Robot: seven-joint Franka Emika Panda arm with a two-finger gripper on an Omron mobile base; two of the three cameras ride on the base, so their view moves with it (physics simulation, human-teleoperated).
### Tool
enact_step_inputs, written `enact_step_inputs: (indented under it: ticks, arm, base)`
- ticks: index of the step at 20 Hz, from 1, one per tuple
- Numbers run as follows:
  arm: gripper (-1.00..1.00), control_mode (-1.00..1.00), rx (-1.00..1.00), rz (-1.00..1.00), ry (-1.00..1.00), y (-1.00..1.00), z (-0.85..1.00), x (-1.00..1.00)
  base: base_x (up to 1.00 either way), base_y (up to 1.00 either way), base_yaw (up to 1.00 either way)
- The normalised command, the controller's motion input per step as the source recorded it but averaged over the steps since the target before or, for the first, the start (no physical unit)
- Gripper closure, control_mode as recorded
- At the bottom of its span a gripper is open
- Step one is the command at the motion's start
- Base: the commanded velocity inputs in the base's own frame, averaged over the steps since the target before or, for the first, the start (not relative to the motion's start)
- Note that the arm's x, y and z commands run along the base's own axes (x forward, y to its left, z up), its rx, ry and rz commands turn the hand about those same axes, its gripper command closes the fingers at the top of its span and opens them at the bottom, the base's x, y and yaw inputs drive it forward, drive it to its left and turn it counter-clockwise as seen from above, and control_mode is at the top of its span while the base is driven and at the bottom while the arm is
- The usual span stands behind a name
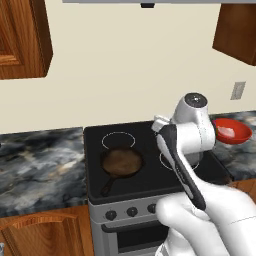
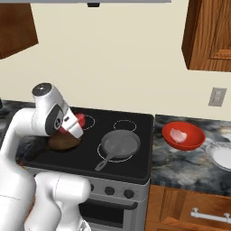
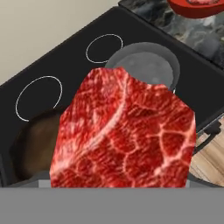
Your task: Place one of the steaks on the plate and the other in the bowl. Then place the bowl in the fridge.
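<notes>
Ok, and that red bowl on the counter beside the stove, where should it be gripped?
The red bowl sits upright, shallow and probably too wide to span, so pinch its rim from straight above, one finger inside, one outside. Take the near rim, clear of the pale steak lying inside. The gripper currently holds the red steak.

Black stove (image 2: pixel 131 169) has two pans on it — a brown one (image 1: pixel 121 161) on the left burner, a grey one (image 2: pixel 120 144) on the right. Marbled counters (image 1: pixel 40 162) either side, wood cabinets (image 2: pixel 208 34) above, wall outlet (image 2: pixel 217 96).
</notes>
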Motion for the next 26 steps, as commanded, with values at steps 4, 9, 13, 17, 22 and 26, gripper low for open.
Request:
enact_step_inputs:
  ticks: [4,9,13,17,22,26]
  arm:
    - [1.0,-1.0,0.0,0.21,-0.08,-0.71,-0.08,-0.79]
    - [1.0,-1.0,0.0,0.24,-0.08,-0.38,-0.31,-0.67]
    - [1.0,-1.0,0.0,0.16,-0.06,-0.2,-0.06,-0.26]
    - [1.0,1.0,0.0,0.0,0.0,0.0,0.0,0.0]
    - [1.0,1.0,0.0,0.0,0.0,0.0,0.0,0.0]
    - [1.0,1.0,0.0,0.0,0.0,0.0,0.0,0.0]
  base:
    - [0.0,0.0,0.0]
    - [0.0,0.0,0.0]
    - [0.0,0.0,0.0]
    - [0.0,0.0,0.0]
    - [-0.64,-0.08,0.0]
    - [-0.72,-0.67,0.0]
